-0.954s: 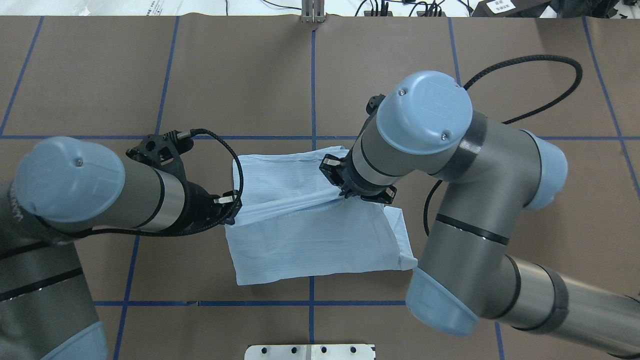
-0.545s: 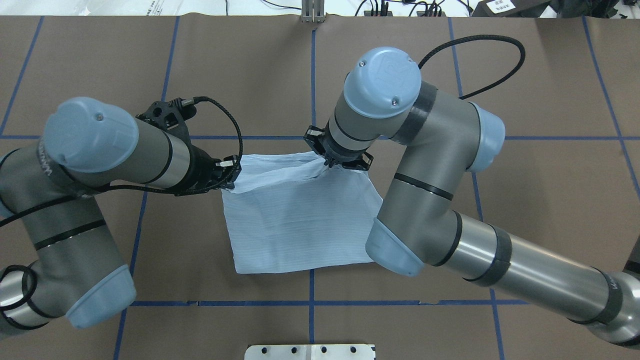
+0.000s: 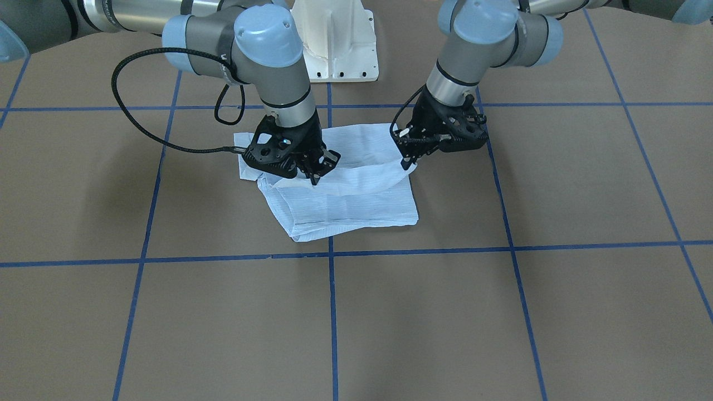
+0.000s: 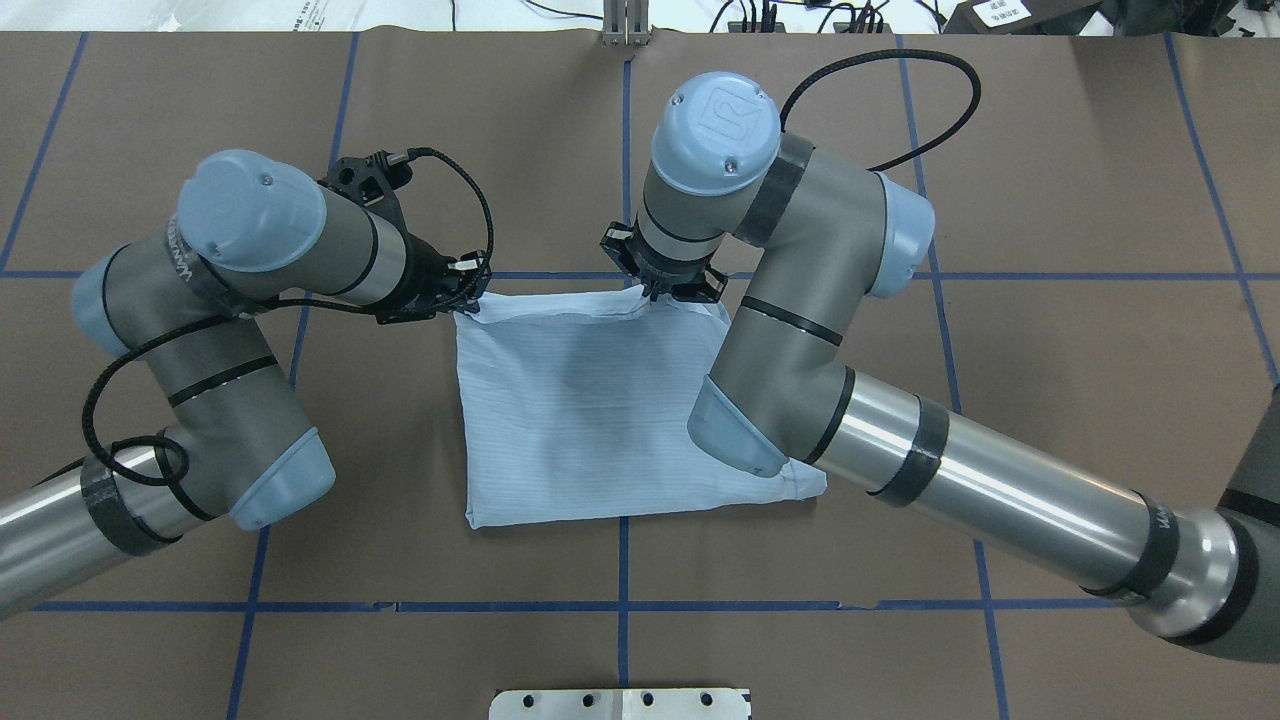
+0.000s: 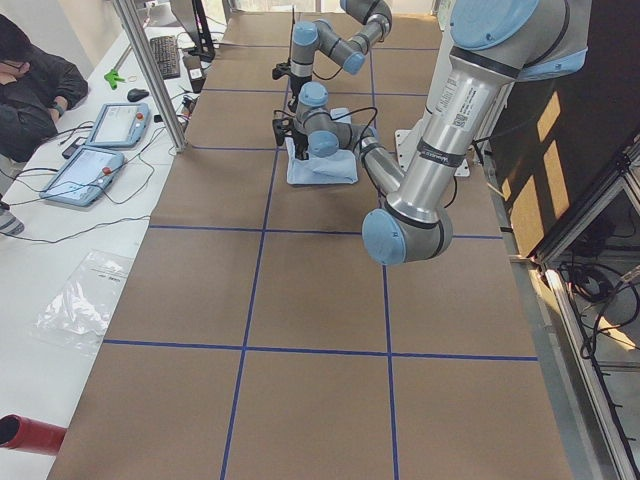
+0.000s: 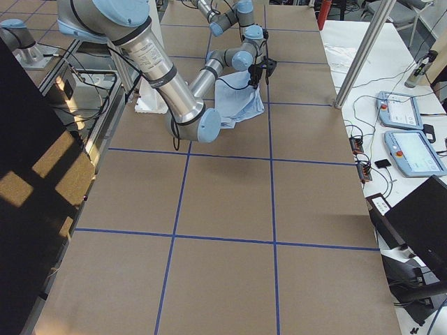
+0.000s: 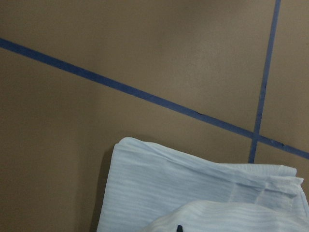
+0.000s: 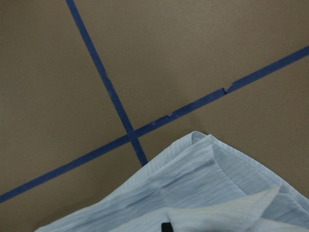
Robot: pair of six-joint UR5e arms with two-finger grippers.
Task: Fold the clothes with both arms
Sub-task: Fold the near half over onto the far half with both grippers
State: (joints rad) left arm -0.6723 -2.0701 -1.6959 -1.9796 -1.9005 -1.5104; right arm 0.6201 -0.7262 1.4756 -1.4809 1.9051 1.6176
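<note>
The light blue striped shirt (image 4: 590,420) lies folded into a rough square on the brown table, mid-centre. My left gripper (image 4: 472,297) is shut on the far-left corner of its top layer. My right gripper (image 4: 655,293) is shut on the same far edge, further right. In the front-facing view the held edge sags between my left gripper (image 3: 408,160) and my right gripper (image 3: 316,175), just above the lower layers of the shirt (image 3: 351,209). Both wrist views show the shirt (image 7: 193,188) (image 8: 193,193) low in frame, with the grip point itself cut off.
Blue tape lines (image 4: 625,150) divide the brown table into squares. The white pedestal base (image 3: 334,44) stands at the robot's side. A person (image 5: 30,90) sits by control tablets (image 5: 95,150) on the white bench past the far edge.
Both grippers have carried the shirt's held edge away from the robot to the far side. The top layer now spreads over the lower layers.
</note>
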